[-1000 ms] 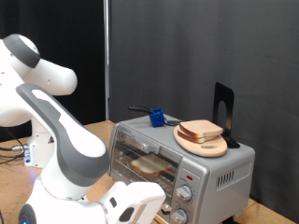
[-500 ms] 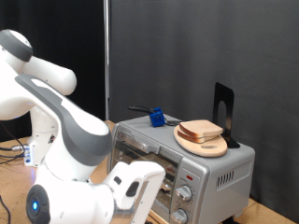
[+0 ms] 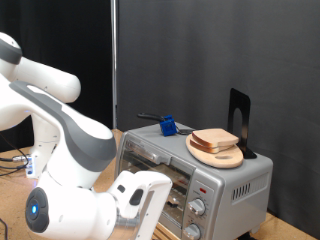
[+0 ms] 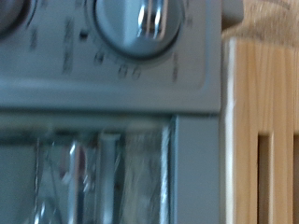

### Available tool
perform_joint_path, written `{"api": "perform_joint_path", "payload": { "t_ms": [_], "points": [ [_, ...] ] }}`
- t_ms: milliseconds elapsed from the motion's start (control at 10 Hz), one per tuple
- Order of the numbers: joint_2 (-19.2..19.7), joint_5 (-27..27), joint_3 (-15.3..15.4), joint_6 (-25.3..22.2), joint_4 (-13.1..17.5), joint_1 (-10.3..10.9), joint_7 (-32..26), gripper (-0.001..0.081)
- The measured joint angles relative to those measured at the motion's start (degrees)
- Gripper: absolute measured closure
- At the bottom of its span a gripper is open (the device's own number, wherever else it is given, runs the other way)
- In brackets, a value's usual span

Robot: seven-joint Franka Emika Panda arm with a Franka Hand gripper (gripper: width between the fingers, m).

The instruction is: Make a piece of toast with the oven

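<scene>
**Gripper moving at the oven front, near the knob panel**

- Oven [image 3: 200, 170] sits on the bench [image 3: 12, 205], at the exterior view's right. Glass door looks shut, pale slice visible inside on the rack [image 3: 160, 178], presumably the piece of toast already loaded.
- Two bread slices lie stacked on a round wooden plate [image 3: 218, 155] on the oven's top, towards the exterior view's right. Small blue object [image 3: 168, 126] also on top, further to the exterior view's left. Black stand [image 3: 239, 120] behind the plate.
- Arm's hand housing [image 3: 140, 197] is low in the exterior view, in front of the oven's lower door edge. Knobs [image 3: 197, 208] sit just to the exterior view's right of it.
- Gripper fingers don't show in either view, so whether they are apart or together: cannot tell. Nothing seen held.
- Wrist view: very close, blurred. One large knob [image 4: 142, 21] fills the upper part, grey front panel [image 4: 112, 84] around it, door glass with rack bars [image 4: 93, 177] beyond, pale wood [image 4: 266, 131] alongside the oven's side.
- Key relation: the knob panel is nearest the hand, closer than any slice. The oven's long axis runs left-right across the exterior view, and the toast inside lies up and behind the door from the hand.
</scene>
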Motion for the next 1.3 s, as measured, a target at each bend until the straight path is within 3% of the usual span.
{"api": "perform_joint_path", "payload": {
  "t_ms": [400, 800, 1000, 1300],
  "points": [
    [9.05, -4.86, 4.43, 8.45, 0.09, -1.31, 0.00, 0.0124],
    [19.17, -11.41, 9.07, 10.37, 0.35, -2.73, 0.00, 0.0124],
    [21.79, -14.47, 9.85, 10.32, 0.18, -3.06, 0.09, 0.0124],
    [22.36, -15.52, 9.90, 9.06, -0.88, -3.52, 0.97, 0.0124]
  ]
}}
